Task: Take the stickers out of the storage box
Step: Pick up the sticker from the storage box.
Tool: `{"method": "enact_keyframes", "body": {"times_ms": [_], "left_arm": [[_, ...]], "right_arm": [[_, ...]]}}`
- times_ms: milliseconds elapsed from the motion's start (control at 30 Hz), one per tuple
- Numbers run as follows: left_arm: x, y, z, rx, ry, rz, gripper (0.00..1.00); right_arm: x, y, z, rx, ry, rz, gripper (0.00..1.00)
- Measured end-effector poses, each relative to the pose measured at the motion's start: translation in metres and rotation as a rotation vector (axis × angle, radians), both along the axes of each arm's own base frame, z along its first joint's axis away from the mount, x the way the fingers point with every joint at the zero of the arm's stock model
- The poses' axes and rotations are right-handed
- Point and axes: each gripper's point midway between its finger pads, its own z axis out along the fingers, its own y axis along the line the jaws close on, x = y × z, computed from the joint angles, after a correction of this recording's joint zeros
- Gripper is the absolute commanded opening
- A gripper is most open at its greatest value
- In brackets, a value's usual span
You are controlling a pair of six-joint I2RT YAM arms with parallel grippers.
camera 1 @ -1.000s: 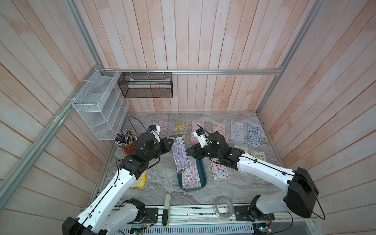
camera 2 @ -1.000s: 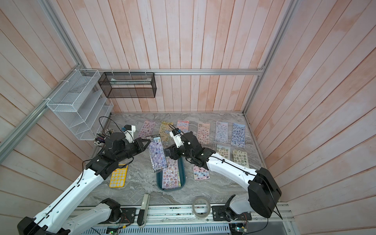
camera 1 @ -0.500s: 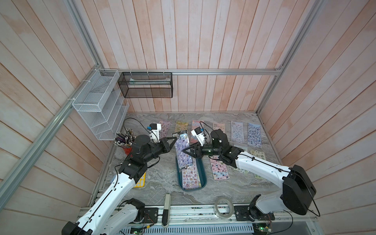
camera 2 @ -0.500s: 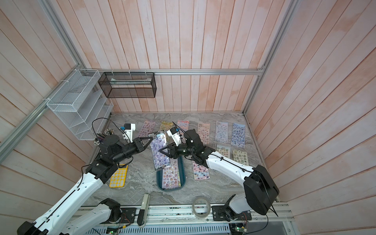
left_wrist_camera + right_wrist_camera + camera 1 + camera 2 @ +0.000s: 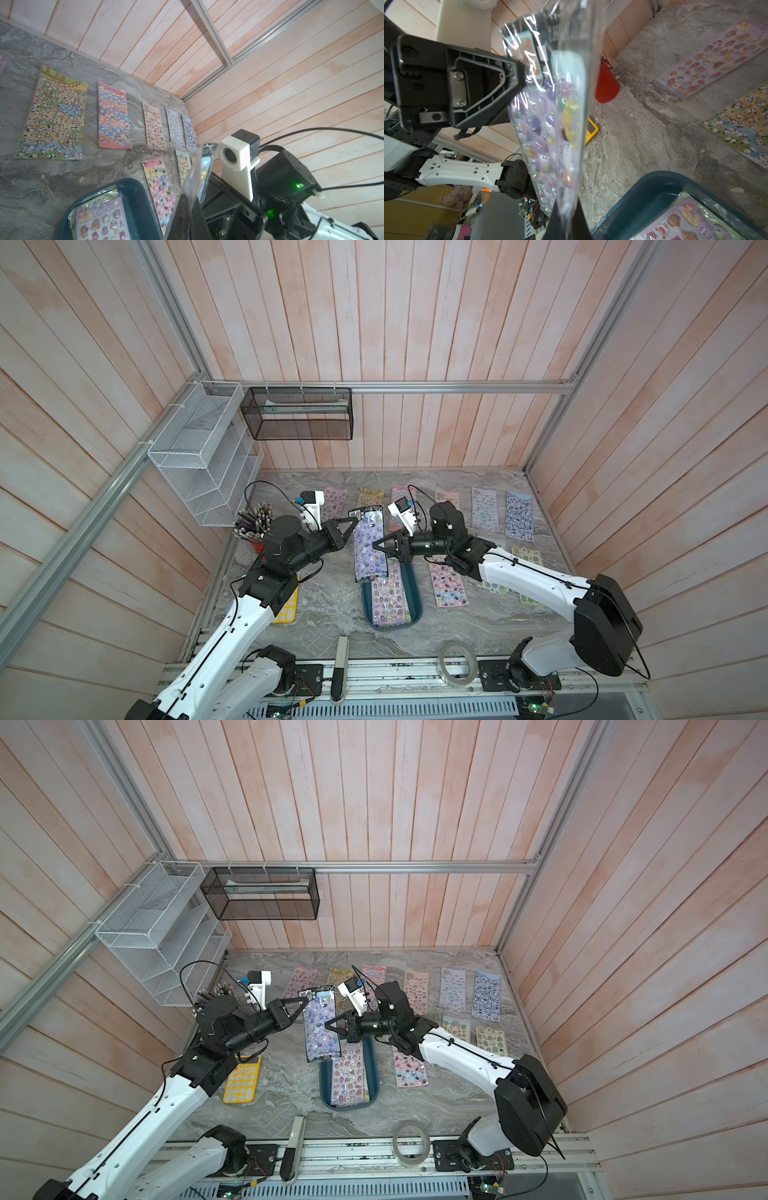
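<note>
left hand (image 5: 354,519) and right hand (image 5: 375,544) seemingly pinch purple stickers (image 5: 368,565).

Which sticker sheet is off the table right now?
The purple sticker sheet, held upright in the air by the left end effector and right end effector; the rest lie flat.

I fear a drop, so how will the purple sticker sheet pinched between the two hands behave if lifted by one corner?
Probably floppy: the purple sticker sheet hangs from the left hand at its top corner and looks bowed in the right wrist view. Likely slippery, since its surface is glossy with glare there. It seems light: the right hand pinches only its edge.
</note>
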Motion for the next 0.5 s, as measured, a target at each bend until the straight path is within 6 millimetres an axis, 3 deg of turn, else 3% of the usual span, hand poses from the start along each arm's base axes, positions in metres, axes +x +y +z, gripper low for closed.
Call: {"method": "enact_keyframes", "body": {"times_ms": [200, 433, 500], "left_arm": [[0.001, 0.001, -0.001, 0.003, 0.005, 0.009, 0.19], [-0.003, 0.01, 0.004, 0.008, -0.012, 0.045, 0.54], [-0.004, 0.014, 0.006, 0.009, -0.016, 0.06, 0.57]], "right_arm": [[0.002, 0.001, -0.003, -0.01, 0.008, 0.0, 0.0], [0.002, 0.0, -0.008, -0.037, 0.009, -0.007, 0.0], [0.003, 0.0, -0.009, -0.041, 0.009, -0.009, 0.0]]}}
